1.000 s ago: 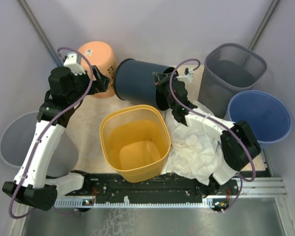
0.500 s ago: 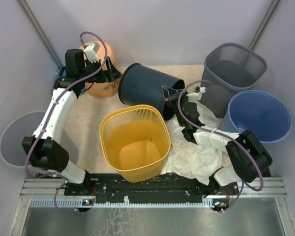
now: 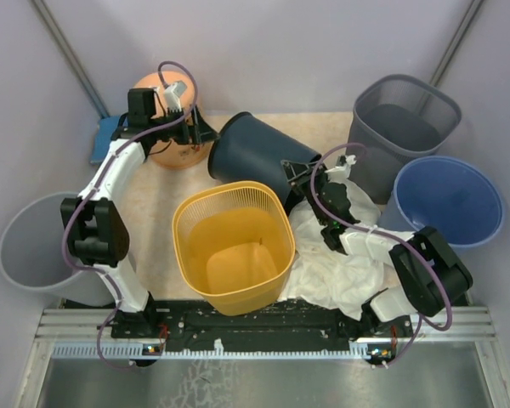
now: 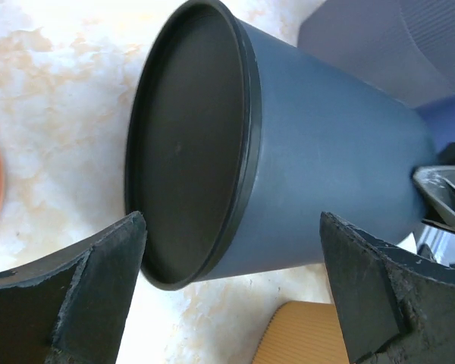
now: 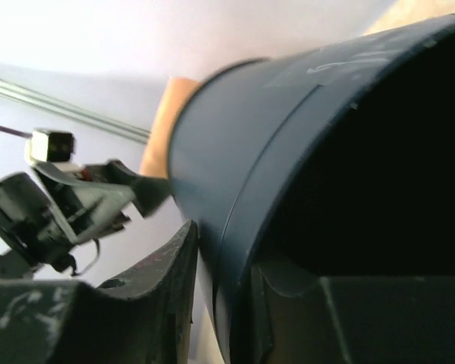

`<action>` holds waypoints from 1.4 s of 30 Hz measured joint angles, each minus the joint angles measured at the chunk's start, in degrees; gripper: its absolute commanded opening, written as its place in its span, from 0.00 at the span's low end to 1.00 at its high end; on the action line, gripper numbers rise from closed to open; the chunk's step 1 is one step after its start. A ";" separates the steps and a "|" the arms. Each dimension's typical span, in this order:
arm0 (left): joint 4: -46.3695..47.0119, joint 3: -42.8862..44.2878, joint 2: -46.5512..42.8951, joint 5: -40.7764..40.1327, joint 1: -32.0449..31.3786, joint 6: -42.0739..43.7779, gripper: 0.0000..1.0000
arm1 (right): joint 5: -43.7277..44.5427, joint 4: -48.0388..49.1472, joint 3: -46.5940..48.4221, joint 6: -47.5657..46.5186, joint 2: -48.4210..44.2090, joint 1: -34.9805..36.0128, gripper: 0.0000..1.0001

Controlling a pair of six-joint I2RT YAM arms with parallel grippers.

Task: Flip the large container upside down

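Tabletop bears navy container; left end effector apart; right end effector astride rim, grip unclear.

A robotics lab cell: plain grey partition walls and an aluminium mounting rail.

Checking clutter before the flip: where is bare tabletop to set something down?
Bare beige tabletop lies between the yellow mesh basket, orange bucket and left arm; a smaller strip behind the tipped dark blue bin. The right side is crowded: white cloth, grey mesh bin, blue bucket.
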 measured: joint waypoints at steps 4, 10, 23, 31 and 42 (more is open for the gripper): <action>2.16 0.24 2.27 5.22 0.17 0.20 0.99 | -2.34 -2.32 -1.14 0.02 -0.09 -0.72 0.39; 5.64 0.48 5.53 12.63 0.26 -0.48 0.91 | -4.74 -2.56 -2.23 0.11 -0.59 -1.16 0.40; 7.58 1.55 7.56 18.97 -1.46 -0.94 0.20 | -6.43 -3.15 -2.27 0.76 -0.94 -1.57 0.41; 7.39 2.71 8.37 17.38 -1.42 -1.27 0.00 | -9.64 -1.25 -1.07 1.99 2.47 -2.75 0.41; -4.15 15.78 8.07 12.13 -2.84 1.70 0.00 | -11.10 -1.25 2.51 2.84 5.92 -2.95 0.59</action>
